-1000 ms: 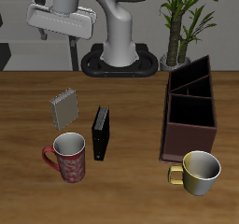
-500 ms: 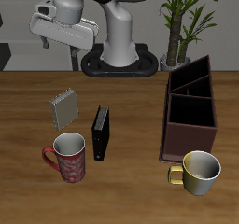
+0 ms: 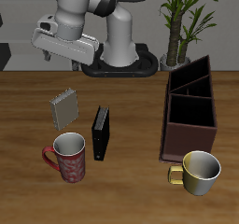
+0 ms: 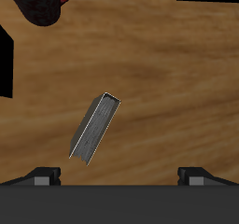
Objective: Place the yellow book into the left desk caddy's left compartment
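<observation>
**Ana:** Tan-grey and thin, the yellow book (image 3: 65, 106) sits on the counter (image 3: 131, 186) untouched, just behind the red mug (image 3: 68, 156) and beside the black book (image 3: 101, 133). What is different from 1 second back?

**Ben:** Only the arm. Across the 3 exterior pictures the pincer (image 3: 65, 47) sinks lower and drifts away from the robot's base, so it now hangs behind and above the yellow book. Nothing on the counter shifts.

**Ana:** And its jaws?

**Ben:** Spread wide and empty. In the wrist view the 2 fingertips (image 4: 47, 176) stand far apart, with the yellow book (image 4: 96, 130) below them, slanted against the line between them.

**Ana:** So this is the approach, not the grasp.

**Ben:** That is my reading. The task is barely begun: the pincer is well above the yellow book, and the desk caddy (image 3: 191, 111) stands well apart on the counter's other side, its 3 sections open. The left compartment (image 3: 187, 77), the wedge at the caddy's far end, looks empty.

**Ana:** What does the descent call for?

**Ben:** Probably a wrist turn, so the jaws close across the thin faces. The black book and red mug stand near, so a drift toward the front edge could knock either.
</observation>
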